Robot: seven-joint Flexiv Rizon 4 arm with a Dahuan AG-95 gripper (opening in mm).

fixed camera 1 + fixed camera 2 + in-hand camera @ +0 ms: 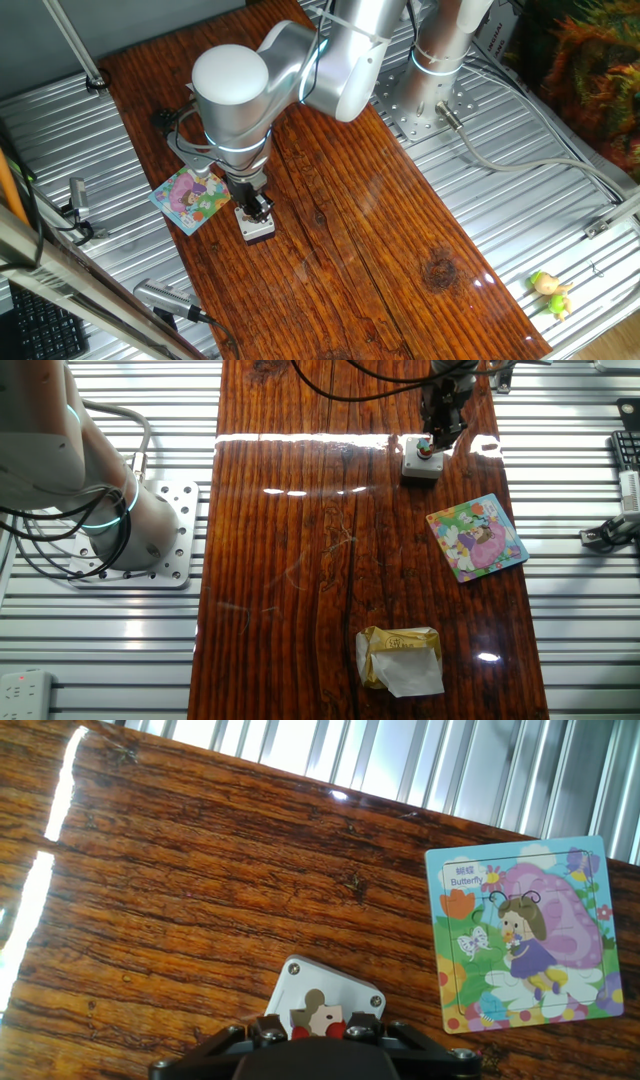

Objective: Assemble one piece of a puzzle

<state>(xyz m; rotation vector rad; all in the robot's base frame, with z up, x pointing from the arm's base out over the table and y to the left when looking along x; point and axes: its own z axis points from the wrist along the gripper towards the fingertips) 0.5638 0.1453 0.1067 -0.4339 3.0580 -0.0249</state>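
The fingers (257, 209) hang straight down over a small grey box (256, 226) that sits on the wooden table (400, 250), and the piece (316, 1013) lies on top of that box, a whitish scrap with red marks seen right between the fingertips in the hand view; whether the fingers already pinch it or only bracket it I cannot tell, since their tips are cut off at the bottom of that view and hidden by the wrist elsewhere. The puzzle (522, 931) lies flat just beside the box, toward the table's long edge nearest the metal slats, apart from the box and not touching it.

The step in hand looks like the pick; to do it well, I would judge the fingers should close squarely on opposite sides of the piece, low enough to catch so thin a thing yet without pressing on the box; lift straight up so it does not tilt, then carry it level to the gap in the puzzle, match its rotation to the board's edges, and lower it gently before letting go.

Counted: one piece; one puzzle; one grey box; one crumpled yellow wrapper (400, 659) near the far end of the table in the other fixed view; one small toy figure (551, 292) off the table on the metal slats.
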